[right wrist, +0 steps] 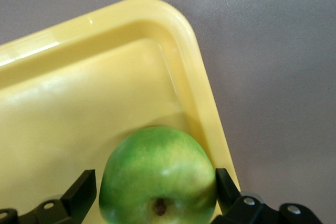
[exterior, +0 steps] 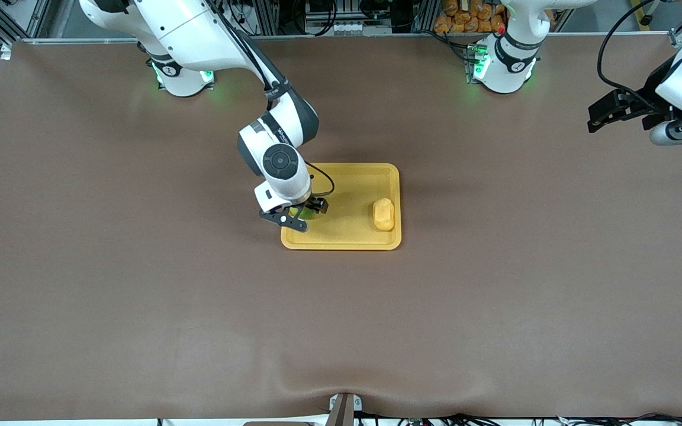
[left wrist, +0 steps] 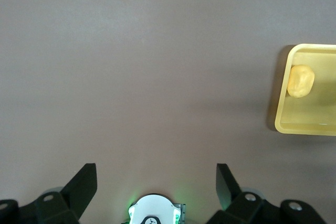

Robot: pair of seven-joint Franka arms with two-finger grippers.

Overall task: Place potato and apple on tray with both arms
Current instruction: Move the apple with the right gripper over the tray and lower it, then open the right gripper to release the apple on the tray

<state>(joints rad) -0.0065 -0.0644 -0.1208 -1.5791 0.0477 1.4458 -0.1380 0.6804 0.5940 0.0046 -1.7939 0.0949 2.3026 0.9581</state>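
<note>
The yellow tray (exterior: 347,177) lies mid-table. The yellow potato (exterior: 383,214) rests in it by the rim toward the left arm's end; it also shows in the left wrist view (left wrist: 301,81) on the tray (left wrist: 310,121). The green apple (right wrist: 157,174) sits on the tray (right wrist: 79,103) in the corner toward the right arm's end, stem dimple showing. My right gripper (right wrist: 152,179) is open with a finger on each side of the apple, low over that corner (exterior: 302,214). My left gripper (exterior: 604,115) is open and empty, held up over the table's left-arm end (left wrist: 156,174).
The brown cloth-covered table (exterior: 140,296) stretches around the tray. The arm bases with green lights stand along the table's farthest edge (exterior: 181,77) (exterior: 504,68). A pile of orange items (exterior: 471,15) lies off the table near the left arm's base.
</note>
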